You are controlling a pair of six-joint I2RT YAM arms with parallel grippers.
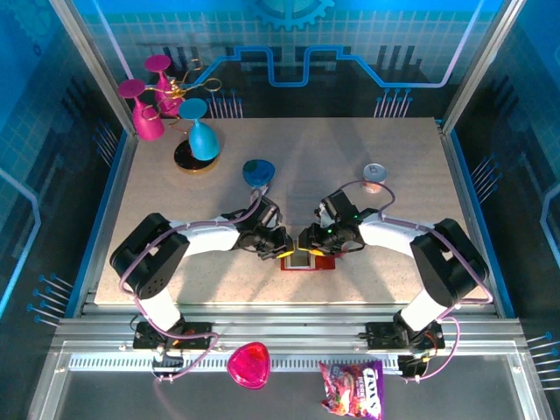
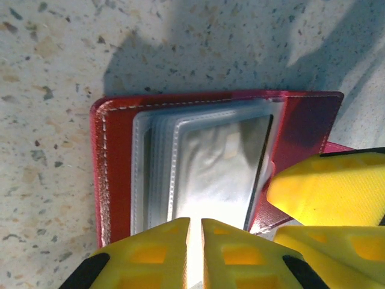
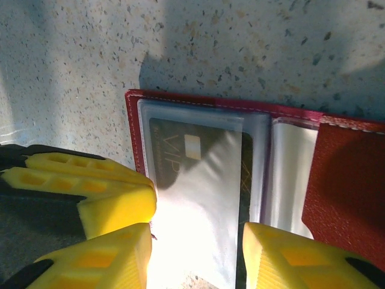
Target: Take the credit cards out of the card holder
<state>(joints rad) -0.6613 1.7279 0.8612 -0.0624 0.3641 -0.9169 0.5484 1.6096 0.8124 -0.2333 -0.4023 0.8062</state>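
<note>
Left gripper [image 2: 195,253] fingers together at left edge of dark red leather-like bifold card holder [image 2: 114,168], open flat, near-centre. Right gripper [image 3: 195,259] jaws apart over dark flat VIP credit card [image 3: 174,156], pocketed. Step: lining up pull, likely. Next: pinch card edge, slide out.

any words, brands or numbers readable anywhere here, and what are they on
"VIP": on the dark card in a clear pocket of the card holder, seen from the right wrist.
Snack bag in front of the table: large print on it, too blurred to read.
Small can: the label is too small to read.
Nothing else legible.
</note>
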